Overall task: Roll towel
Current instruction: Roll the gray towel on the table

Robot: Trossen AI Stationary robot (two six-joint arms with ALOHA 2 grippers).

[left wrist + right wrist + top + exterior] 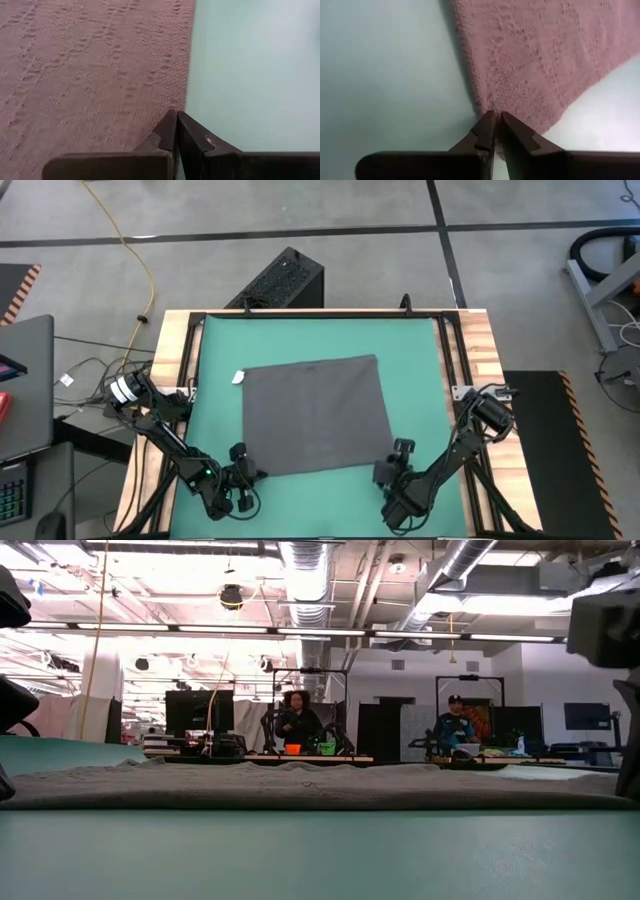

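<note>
The dark grey towel [315,415] lies spread flat on the green mat [215,360], with its small white tag [238,377] at the far left corner. My left gripper [240,453] is down at the towel's near left corner, and its fingers are shut at the towel's near edge [176,116]. My right gripper [401,448] is down at the towel's near right corner, and its fingers are shut at that corner [496,115]. In the low view the towel [300,785] shows as a low flat band. My left gripper has its shut fingertips on the towel's near edge [183,102], close to the left corner, slanting down from the table's near side. The fingers hide whether any cloth is between them. The towel lies flat on the mat. My right gripper has its shut fingertips on the towel's near right corner [492,102], slanting down from the table's near side. The cloth ridges slightly toward the tips. The fingers hide how much cloth they hold. The towel rests on the mat.
A black frame [190,330] borders the mat on the wooden table [480,340]. Bare mat lies beyond the towel's far edge and on both sides. People sit at desks far behind the table in the low view [297,720].
</note>
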